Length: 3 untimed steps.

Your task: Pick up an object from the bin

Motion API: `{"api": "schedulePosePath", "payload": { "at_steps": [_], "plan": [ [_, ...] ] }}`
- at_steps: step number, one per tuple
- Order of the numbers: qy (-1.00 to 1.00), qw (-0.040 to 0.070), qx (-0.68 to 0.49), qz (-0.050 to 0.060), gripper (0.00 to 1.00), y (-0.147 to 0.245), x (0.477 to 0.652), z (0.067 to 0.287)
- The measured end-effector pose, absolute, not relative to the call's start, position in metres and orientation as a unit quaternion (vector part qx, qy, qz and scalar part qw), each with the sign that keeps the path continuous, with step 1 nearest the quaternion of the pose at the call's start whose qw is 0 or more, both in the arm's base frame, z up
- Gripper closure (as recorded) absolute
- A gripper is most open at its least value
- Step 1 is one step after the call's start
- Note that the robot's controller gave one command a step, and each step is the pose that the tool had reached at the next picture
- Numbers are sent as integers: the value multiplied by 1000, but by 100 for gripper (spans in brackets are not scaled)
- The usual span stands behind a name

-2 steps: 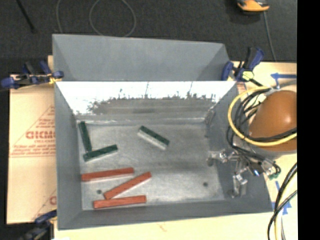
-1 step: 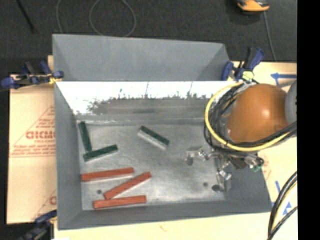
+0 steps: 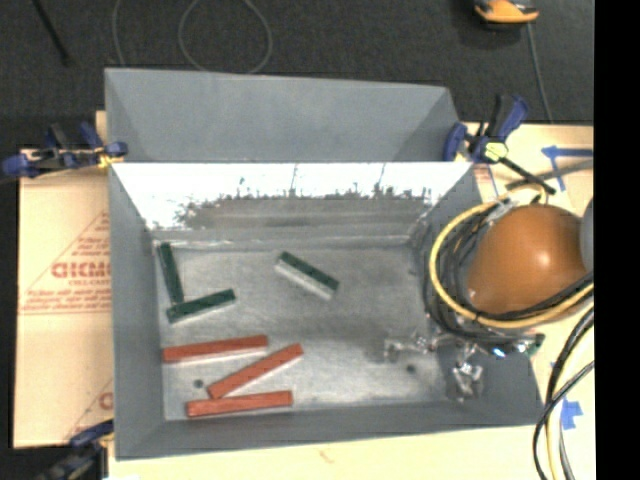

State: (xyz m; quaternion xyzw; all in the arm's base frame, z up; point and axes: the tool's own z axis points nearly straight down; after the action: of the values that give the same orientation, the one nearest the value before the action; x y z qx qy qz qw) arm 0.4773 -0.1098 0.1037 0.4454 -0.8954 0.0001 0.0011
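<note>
Bin (image 3: 320,430), near wall first.

Near-left corner: three red-brown bars lie flat.
- The lowest red bar (image 3: 240,402) runs along the near wall, just beside it.
- The slanted red bar (image 3: 257,370) lies next beyond, with its left end close to the lowest one.
- The upper red bar (image 3: 215,349) runs almost level beyond that.

All three are bunched, with little room between them.

Near-right corner: the pincer (image 3: 462,368) sits low over bare bin floor, close to both the right wall and the near wall. Whether it is wide or narrow I cannot tell. The orange cover (image 3: 525,258) and a loop of cables (image 3: 445,268) overhang the right wall above it.

Middle: there is an open stretch of grey floor between the red bars and the pincer.

Farther, left side: the long green bar (image 3: 169,273) lies along the left wall. The short green bar (image 3: 202,305) lies crosswise at its near end, making an L (touching or nearly so).

Farther, centre: the green-and-white bar (image 3: 307,274) lies tilted and alone, with free floor all round it. It is the bar nearest the pincer, yet well apart from it.

The far wall rises beyond, scuffed pale along its foot.
</note>
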Motion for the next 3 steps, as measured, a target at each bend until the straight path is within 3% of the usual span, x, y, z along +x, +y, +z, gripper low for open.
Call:
{"api": "schedulePosePath", "payload": {
  "at_steps": [1,2,3],
  "plan": [
    [-703,-3,711,-6,0,-153,507,70],
    [-529,-4,849,-2,0,-137,567,71],
    [-385,-3,923,3,0,-99,625,129]
  ]
}}
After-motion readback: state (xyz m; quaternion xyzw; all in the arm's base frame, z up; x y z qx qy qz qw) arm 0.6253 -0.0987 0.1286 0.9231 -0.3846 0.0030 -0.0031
